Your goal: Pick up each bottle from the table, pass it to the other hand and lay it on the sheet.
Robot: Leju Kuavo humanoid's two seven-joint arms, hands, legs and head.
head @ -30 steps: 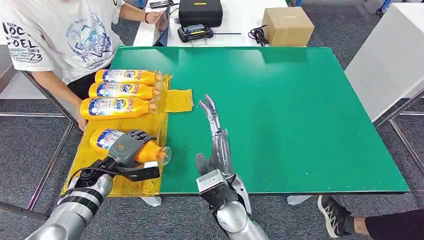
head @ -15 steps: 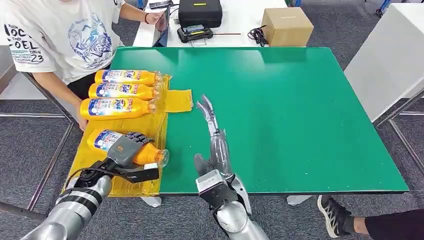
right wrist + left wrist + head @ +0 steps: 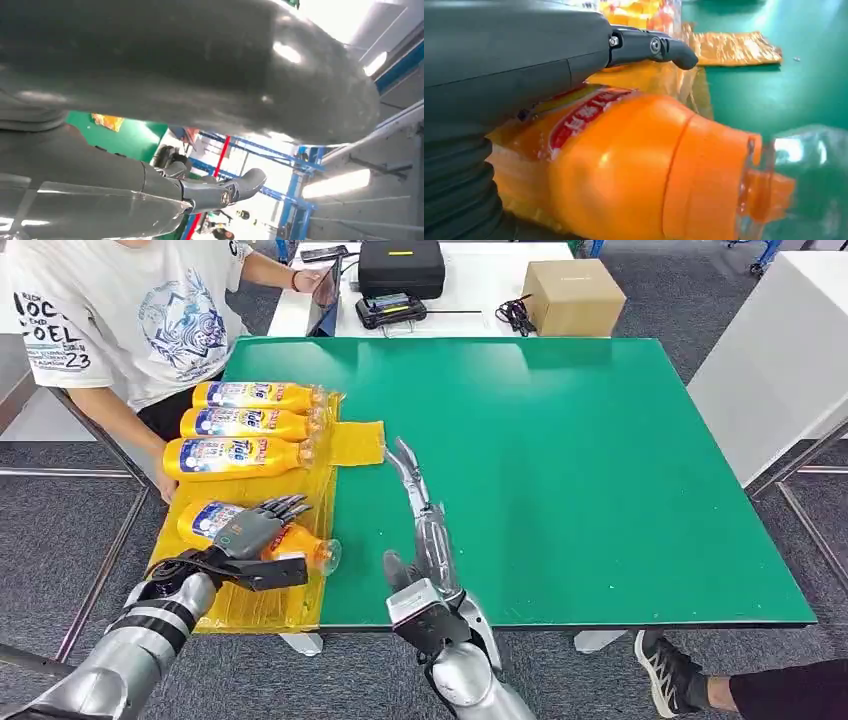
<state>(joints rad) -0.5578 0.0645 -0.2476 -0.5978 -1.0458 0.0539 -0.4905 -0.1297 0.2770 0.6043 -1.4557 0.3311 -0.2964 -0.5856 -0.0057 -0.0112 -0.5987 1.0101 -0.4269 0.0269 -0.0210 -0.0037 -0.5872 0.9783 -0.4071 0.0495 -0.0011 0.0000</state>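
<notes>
An orange bottle (image 3: pixel 303 545) with a clear cap lies on the yellow sheet (image 3: pixel 250 612) at the table's near left corner. My left hand (image 3: pixel 245 535) rests over its label end, fingers stretched out above it and the thumb along its near side. The left wrist view shows the bottle (image 3: pixel 634 170) close up, with a finger (image 3: pixel 659 47) lifted off it. Three more orange bottles (image 3: pixel 245 423) lie side by side farther back on the sheet. My right hand (image 3: pixel 425 525) hovers over the green table (image 3: pixel 600 470) just right of the sheet, fingers straight and holding nothing.
A person (image 3: pixel 130 320) in a white T-shirt sits at the table's left, with one arm down beside the sheet. Behind the green table, a white table carries a cardboard box (image 3: pixel 573 295) and a black case (image 3: pixel 400 265). Someone's shoe (image 3: pixel 668 670) shows at the lower right.
My left hand's fingers have uncurled from around the bottle and now stretch out above it. The bottle has settled on the sheet. My right hand has drifted slightly left.
</notes>
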